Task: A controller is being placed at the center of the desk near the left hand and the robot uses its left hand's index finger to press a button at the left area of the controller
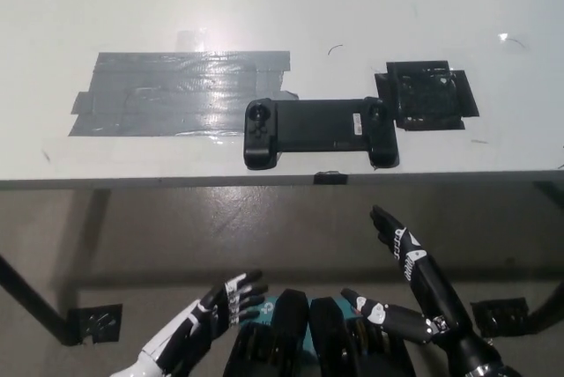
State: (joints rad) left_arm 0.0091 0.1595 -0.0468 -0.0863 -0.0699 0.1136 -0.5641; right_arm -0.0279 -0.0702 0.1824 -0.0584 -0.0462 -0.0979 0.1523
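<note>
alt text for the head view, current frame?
A black controller lies untouched near the front edge of a white desk, between a grey tape patch and a black tape patch. Both robot hands hang below the desk edge with fingers spread: the left hand at lower left, the right hand at lower right.

Left hand (211, 311) hangs low at the bottom left, fingers spread, holding nothing. Right hand (407, 284) sits at the lower right, fingers stretched out and apart, also empty.
</note>
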